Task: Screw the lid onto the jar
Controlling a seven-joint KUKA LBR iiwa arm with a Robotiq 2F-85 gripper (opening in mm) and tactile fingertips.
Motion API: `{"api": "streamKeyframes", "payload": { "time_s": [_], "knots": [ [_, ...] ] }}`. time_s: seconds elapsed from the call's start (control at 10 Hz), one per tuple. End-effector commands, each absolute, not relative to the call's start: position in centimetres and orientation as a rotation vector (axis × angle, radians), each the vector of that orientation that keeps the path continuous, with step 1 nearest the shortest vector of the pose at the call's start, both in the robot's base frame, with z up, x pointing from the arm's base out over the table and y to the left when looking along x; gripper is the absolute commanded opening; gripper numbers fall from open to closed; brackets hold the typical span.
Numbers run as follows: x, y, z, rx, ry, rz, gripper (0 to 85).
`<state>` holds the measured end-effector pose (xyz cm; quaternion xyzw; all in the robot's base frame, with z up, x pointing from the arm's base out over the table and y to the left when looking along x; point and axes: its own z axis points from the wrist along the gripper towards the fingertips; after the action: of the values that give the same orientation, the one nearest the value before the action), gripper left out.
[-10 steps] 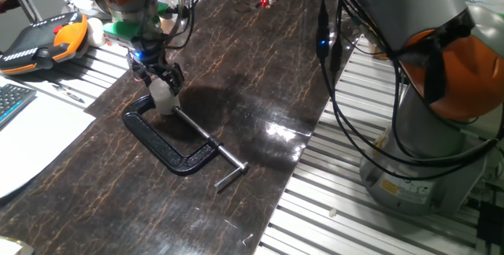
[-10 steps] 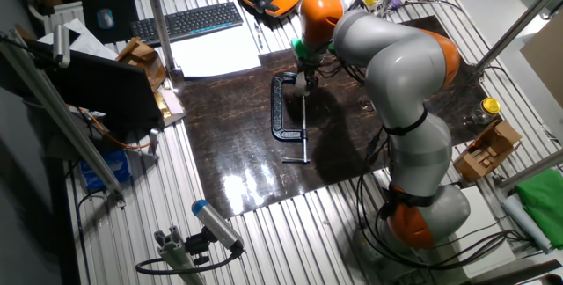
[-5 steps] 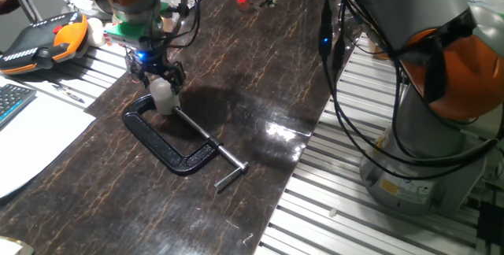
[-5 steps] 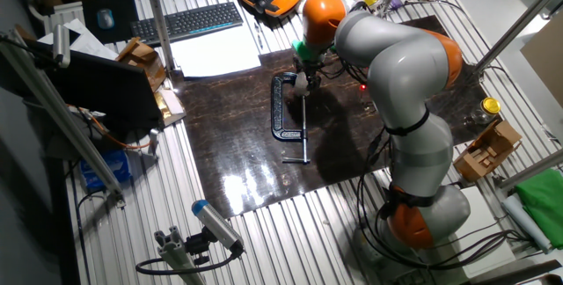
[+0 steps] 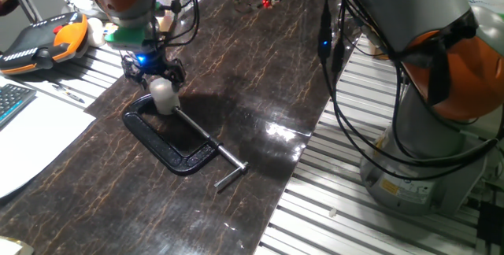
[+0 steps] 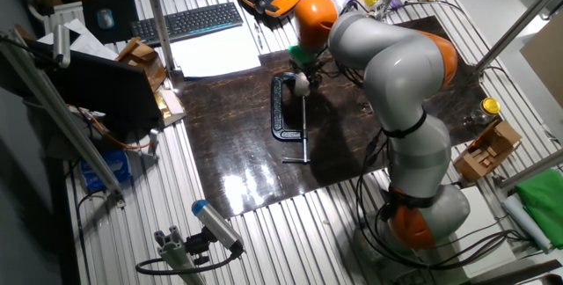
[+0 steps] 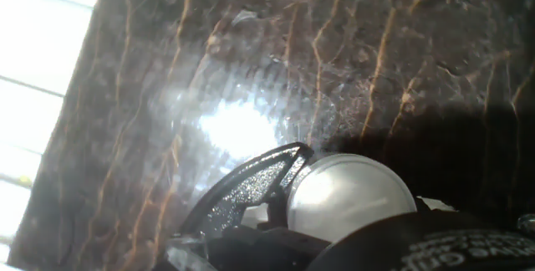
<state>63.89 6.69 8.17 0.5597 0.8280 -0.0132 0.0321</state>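
One fixed view: dark marbled mat (image 5: 236, 74) laid over a slatted metal bench (image 5: 339, 184). One black C-clamp (image 5: 169, 138) flat on the mat, screw handle pointing toward the mat's near right edge. One small whitish jar (image 5: 163, 96) standing upright at the clamp's upper end, touching or just beside the clamp frame. Hand (image 5: 152, 68) directly above the jar, fingers spread to either side of its top; contact with the jar not discernible. One orange-and-black pendant (image 5: 43, 38) and white paper (image 5: 31, 141) at left. Broad bare mat to the right of the clamp.

The other fixed view: one grey-and-orange arm (image 6: 396, 83) bending over the mat from the right. One keyboard (image 6: 186, 21) beyond the mat's far edge. Jar at the clamp's far end, under the hand. Open mat toward the near edge.

Hand view: glossy mat with glare; pale round lid (image 7: 351, 194) capping the jar, close beneath the camera, beside the clamp's dark textured frame (image 7: 251, 189). Hand fully open.
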Motion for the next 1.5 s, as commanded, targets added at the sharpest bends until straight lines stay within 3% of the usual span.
{"api": "streamKeyframes", "payload": {
  "time_s": [0.0,1.4],
  "knots": [
    [63.90,6.72,8.20,0.040,3.084,0.020,85.0],
    [63.57,6.45,7.76,-0.285,3.081,-0.011,85.0]
  ]
}}
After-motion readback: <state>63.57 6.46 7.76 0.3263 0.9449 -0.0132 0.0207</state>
